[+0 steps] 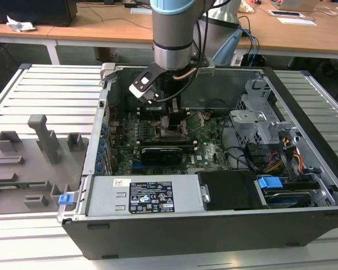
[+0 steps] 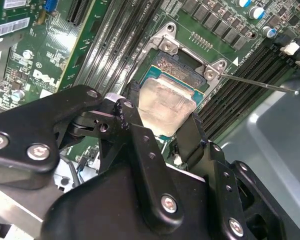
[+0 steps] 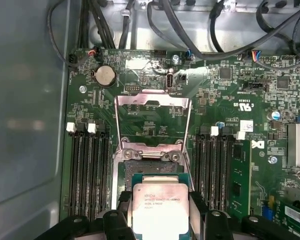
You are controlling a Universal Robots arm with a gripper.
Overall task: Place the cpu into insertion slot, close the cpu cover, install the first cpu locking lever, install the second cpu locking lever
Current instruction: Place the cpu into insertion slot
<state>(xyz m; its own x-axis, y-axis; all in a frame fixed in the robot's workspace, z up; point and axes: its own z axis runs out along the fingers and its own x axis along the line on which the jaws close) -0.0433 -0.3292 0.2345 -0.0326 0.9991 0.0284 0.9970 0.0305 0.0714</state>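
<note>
Tool (image 2: 164, 114): black two-finger tool with jointed links and bright screw heads; its fingers are clamped on two opposite edges of the chip
Chip (image 2: 166, 100): flat square with a pale silvery-beige matt face, faintly smeared, and a thin green border around the metal cap; held over the socket, covering its near part in both wrist views
Socket (image 2: 181, 67): square with a dark bed and a fine grainy contact field; bright cast-metal rim with screws at the corners; the far part lies uncovered beyond the chip
Seating: judged not seated, as the chip looks offset from the socket and raised above its bed; cannot tell whether any edge touches the rim
Cover (image 3: 130, 97): thin shiny sheet-metal frame with a square window, hinged at the far edge of the socket; it stands raised and open, with the board visible through the window
Lever (image 2: 260, 84): thin straight steel rod running out from one corner of the socket, clear of the rim; taken to be a locking lever, unlatched
Progress: first step is in hand and not complete; closing the cover and both levers are left
Board (image 3: 225, 100): glossy green, densely populated; long narrow black memory slots (image 3: 87, 170) run along both sides of the socket
Case (image 1: 214, 225): dark sheet-metal computer case lying open around the socket, on a pale ribbed metal bench (image 1: 45, 90)
</note>
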